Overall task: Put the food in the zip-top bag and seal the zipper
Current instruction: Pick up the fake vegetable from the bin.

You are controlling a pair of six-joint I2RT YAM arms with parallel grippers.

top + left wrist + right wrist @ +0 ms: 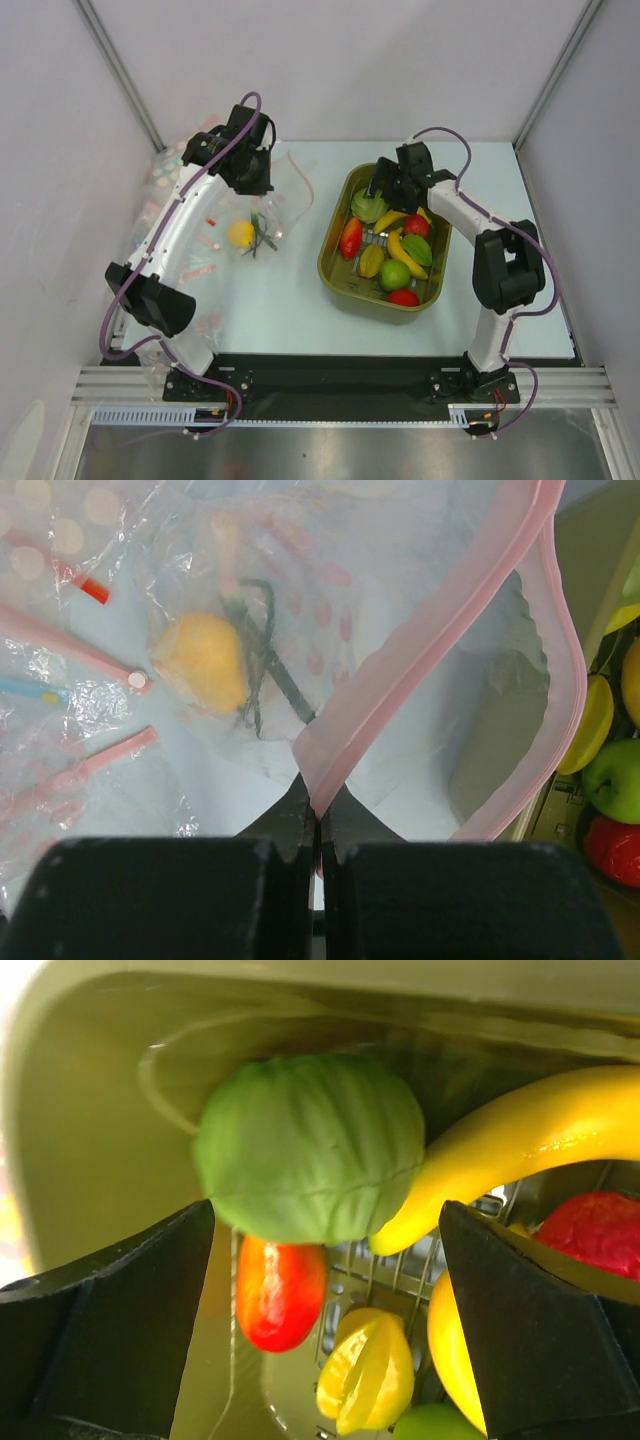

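Loading step: zip-top bag [330, 600] is pinched by left gripper [318, 810]; green vegetable [310, 1145] likely to be grasped next by spread-jawed right gripper [325, 1228].

The left arm stretches far on the left side, its gripper [318, 825] closed tight on the zipper [415, 645]. The right arm bends leftward, its gripper [325, 1225] pointing down, jaws wide apart.

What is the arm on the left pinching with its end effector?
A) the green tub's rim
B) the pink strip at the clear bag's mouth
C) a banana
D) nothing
B: the left end effector is shut on the pink zipper of the zip-top bag.
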